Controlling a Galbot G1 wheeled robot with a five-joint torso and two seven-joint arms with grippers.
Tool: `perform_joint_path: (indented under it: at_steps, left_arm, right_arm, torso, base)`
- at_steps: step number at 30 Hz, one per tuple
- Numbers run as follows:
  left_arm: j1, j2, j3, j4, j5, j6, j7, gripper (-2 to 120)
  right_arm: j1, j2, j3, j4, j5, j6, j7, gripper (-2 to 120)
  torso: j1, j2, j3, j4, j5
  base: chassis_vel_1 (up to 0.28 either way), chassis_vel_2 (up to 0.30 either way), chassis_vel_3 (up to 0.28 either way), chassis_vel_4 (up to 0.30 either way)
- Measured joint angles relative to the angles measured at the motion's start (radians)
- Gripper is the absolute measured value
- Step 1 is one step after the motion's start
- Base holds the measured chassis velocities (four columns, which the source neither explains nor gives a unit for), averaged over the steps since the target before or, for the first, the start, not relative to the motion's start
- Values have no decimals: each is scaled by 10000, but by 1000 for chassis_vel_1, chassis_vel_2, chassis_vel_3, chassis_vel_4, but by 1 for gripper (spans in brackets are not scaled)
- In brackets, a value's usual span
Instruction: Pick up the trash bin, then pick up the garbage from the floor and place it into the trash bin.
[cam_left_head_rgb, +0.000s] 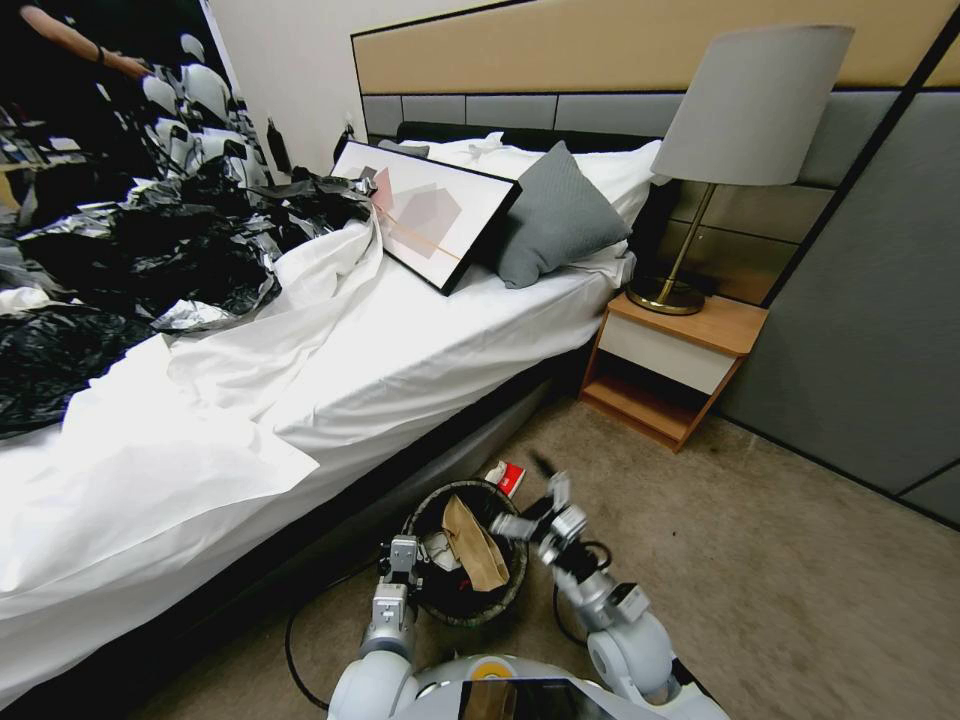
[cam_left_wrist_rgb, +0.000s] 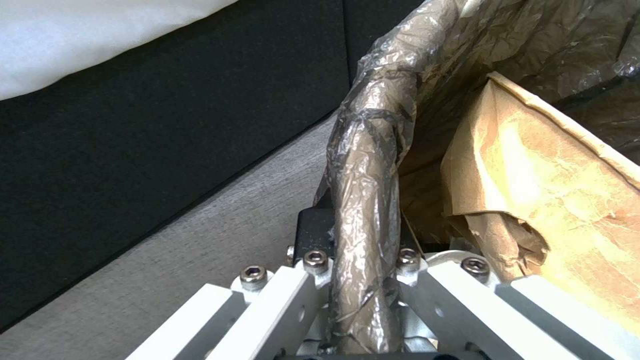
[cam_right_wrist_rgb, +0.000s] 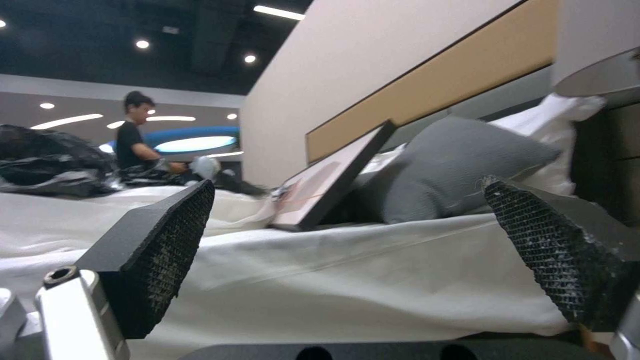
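Beige carpet (cam_left_head_rgb: 780, 560) ran beside the bed (cam_left_head_rgb: 400, 360), where the trash bin (cam_left_head_rgb: 432, 512) held a tan paper bag (cam_left_head_rgb: 475, 548). At its 9 o'clock rim the left tool (cam_left_head_rgb: 402, 572) was clenched on it; at 3 o'clock the right tool (cam_left_head_rgb: 545, 485) hung released, a red packet (cam_left_head_rgb: 508, 477) at 12.

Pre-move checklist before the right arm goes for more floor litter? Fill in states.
1. Left gripper clamped on the trash bin rim: ok.
2. Right gripper open and empty: ok.
3. Tan paper bag inside the bin: ok.
4. Red-and-white packet on the carpet past the bin, by the bed base: not ok, not yet picked.
5. Bin lifted off the floor: cannot tell.
6. Black cable near the bin: not ok, snag risk.
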Motion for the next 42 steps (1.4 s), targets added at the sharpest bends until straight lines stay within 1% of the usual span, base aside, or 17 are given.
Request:
perform_joint_path:
  at_steps: [3,11,22,42]
  left_arm:
    - [60,44,-16,-47,-3,-5,0,1]
    - [105,89,-66,-153,-2,-6,-1,1]
    - [86,62,-168,-227,-70,-8,-12,1]
    - [18,8,-153,-210,-147,-11,-27,1]
  right_arm:
    - [-222,208,423,-325,-36,436,108,100]
    - [-497,330,623,-948,-36,786,68,100]
    - [-381,369,627,-1353,-36,848,-62,100]
    - [-262,336,714,-1360,110,730,-91,100]
  torso:
    - [0,0,0,1,2]
    - [0,0,1,1,1]
    - [0,0,1,1,1]
    - [0,0,0,0,1]
  base:
    - [0,0,0,0]
    - [0,0,0,0]
    - [0,0,0,0]
    - [0,0,0,0]
